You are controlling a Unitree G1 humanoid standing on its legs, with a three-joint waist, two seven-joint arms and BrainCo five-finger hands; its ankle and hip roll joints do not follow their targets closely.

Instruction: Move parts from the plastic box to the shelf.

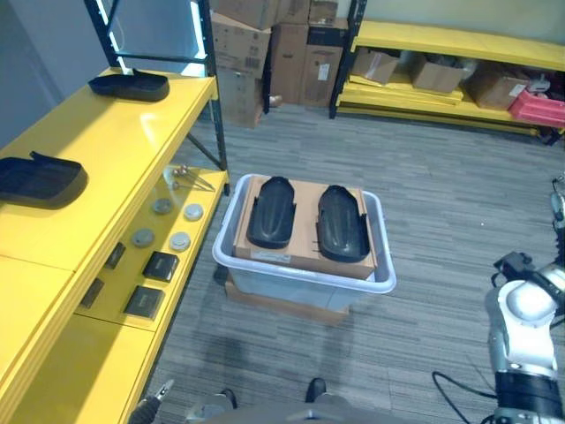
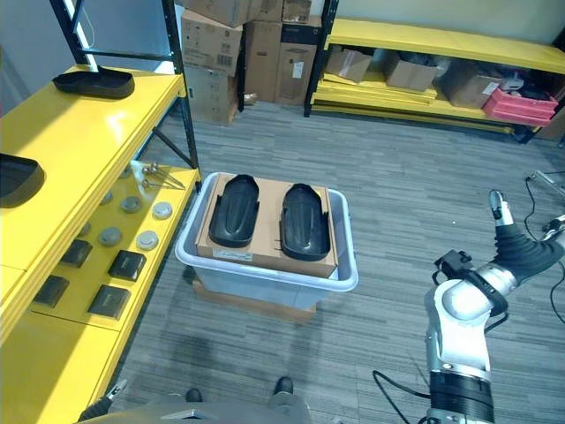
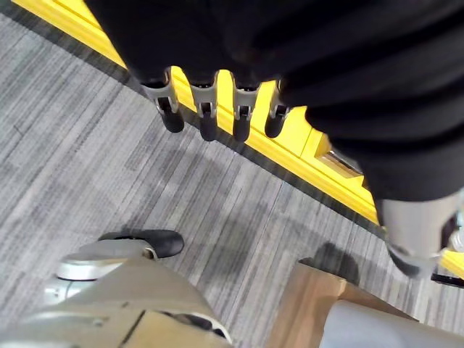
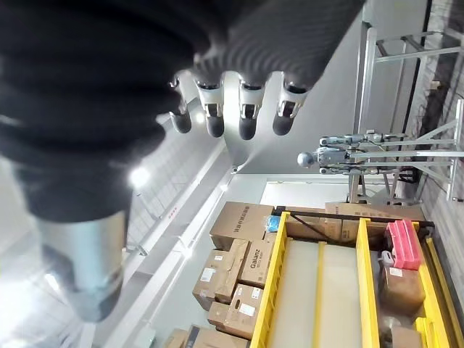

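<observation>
In the plastic box (image 1: 300, 276) (two parts (image 1: 270, 212))

Bright overhead light glares on the yellow shelf (image 1: 132, 150); wrist views look perhaps slightly blurred up close.

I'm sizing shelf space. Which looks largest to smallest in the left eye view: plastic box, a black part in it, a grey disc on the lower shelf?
1. Plastic box
2. Black part
3. Grey disc

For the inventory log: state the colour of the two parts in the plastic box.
Black parts, clearest in the left eye view.
</observation>
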